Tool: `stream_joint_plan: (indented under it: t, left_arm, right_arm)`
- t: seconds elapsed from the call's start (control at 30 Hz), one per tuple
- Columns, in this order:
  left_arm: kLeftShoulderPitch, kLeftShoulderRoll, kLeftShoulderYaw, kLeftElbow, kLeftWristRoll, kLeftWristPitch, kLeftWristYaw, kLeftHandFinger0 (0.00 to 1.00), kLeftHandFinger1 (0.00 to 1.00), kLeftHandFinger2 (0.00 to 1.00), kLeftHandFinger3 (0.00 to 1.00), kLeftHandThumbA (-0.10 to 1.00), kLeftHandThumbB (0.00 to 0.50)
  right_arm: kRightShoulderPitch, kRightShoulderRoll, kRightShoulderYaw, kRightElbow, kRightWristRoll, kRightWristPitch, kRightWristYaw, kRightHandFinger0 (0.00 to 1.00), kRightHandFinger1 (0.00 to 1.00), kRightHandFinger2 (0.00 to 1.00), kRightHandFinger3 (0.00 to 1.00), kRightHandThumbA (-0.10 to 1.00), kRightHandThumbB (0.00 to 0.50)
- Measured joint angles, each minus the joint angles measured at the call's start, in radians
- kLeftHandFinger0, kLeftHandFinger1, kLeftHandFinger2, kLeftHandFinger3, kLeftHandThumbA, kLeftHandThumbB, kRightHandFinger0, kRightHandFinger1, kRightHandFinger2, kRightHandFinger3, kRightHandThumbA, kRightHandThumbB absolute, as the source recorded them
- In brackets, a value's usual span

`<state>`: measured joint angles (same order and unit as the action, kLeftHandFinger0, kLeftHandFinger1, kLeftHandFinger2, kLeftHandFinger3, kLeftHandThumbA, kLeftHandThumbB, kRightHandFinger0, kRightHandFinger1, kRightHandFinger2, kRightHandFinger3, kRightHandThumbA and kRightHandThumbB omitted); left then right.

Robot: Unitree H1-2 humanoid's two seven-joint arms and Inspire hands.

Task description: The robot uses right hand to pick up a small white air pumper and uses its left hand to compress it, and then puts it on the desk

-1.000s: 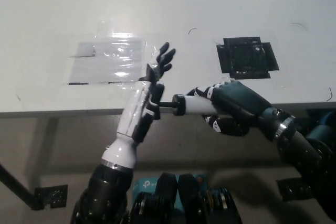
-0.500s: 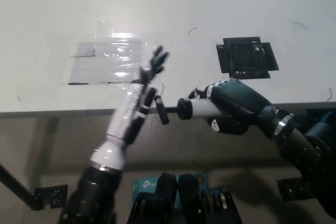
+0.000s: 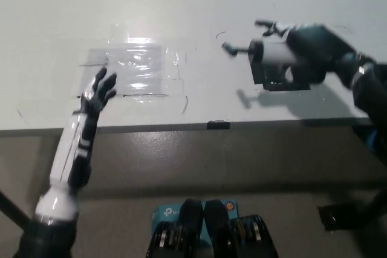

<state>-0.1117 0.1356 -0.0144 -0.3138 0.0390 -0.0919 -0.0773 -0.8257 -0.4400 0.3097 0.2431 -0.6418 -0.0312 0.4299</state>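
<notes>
My black right hand [image 3: 314, 49] is shut on the small white air pumper [image 3: 270, 52] and holds it above the white desk [image 3: 199, 4] at the right, over a black square mark [image 3: 275, 77]. The pumper's dark rod and handle [image 3: 233, 48] stick out to the left; the picture is blurred there. My white left hand [image 3: 100, 92] is open at the left, over the desk's front edge beside a clear tape patch [image 3: 136, 67], well apart from the pumper.
The desk's front edge [image 3: 181, 128] runs across the middle of the picture, with floor below it. A small dark piece [image 3: 219, 125] sits on that edge. Thin pen marks dot the desk top.
My right hand has lifted the pumper up and rightward from in front of the desk edge to above the desk. My left hand has swung away left.
</notes>
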Motion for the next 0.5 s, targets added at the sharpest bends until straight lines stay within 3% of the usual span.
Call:
stream_joint_plan:
  t: [0.1,0.13,0.17,0.3,0.43,0.47,0.5]
  left_arm:
    - [0.063,0.007,-0.006,-0.029,-0.012,-0.002,-0.012,1.00,1.00,1.00,1.00,1.00,0.211]
    - [0.094,0.009,-0.011,-0.038,-0.015,-0.006,-0.015,1.00,1.00,1.00,1.00,1.00,0.177]
    - [0.118,0.010,-0.016,-0.040,-0.015,-0.012,-0.017,1.00,1.00,1.00,1.00,1.00,0.178]
    - [0.188,0.014,-0.029,-0.037,-0.016,-0.032,-0.025,1.00,1.00,1.00,1.00,1.00,0.185]
    - [0.227,0.017,-0.031,-0.019,-0.015,-0.053,-0.030,1.00,1.00,1.00,1.00,1.00,0.178]
    - [0.231,0.018,-0.031,-0.015,-0.015,-0.056,-0.030,1.00,1.00,1.00,1.00,1.00,0.176]
    - [0.232,0.018,-0.030,-0.010,-0.015,-0.060,-0.031,1.00,1.00,1.00,1.00,1.00,0.162]
  right_arm:
    - [-0.058,0.004,0.000,0.111,-0.010,-0.004,-0.029,0.03,0.48,0.82,0.86,-0.10,0.156]
    - [-0.080,0.005,0.001,0.165,-0.017,-0.006,-0.044,0.04,0.50,0.83,0.82,-0.10,0.165]
    - [-0.096,0.007,0.002,0.204,-0.022,-0.007,-0.058,0.04,0.49,0.83,0.81,-0.10,0.166]
    - [-0.129,0.021,0.014,0.319,-0.038,-0.009,-0.101,0.04,0.49,0.83,0.82,-0.10,0.191]
    - [-0.147,0.055,0.049,0.457,-0.051,-0.011,-0.148,0.09,0.51,0.86,0.85,-0.10,0.181]
    - [-0.148,0.063,0.057,0.484,-0.054,-0.011,-0.154,0.10,0.50,0.82,0.80,-0.10,0.192]
    - [-0.148,0.067,0.061,0.496,-0.054,-0.011,-0.157,0.17,0.49,0.73,0.70,-0.02,0.218]
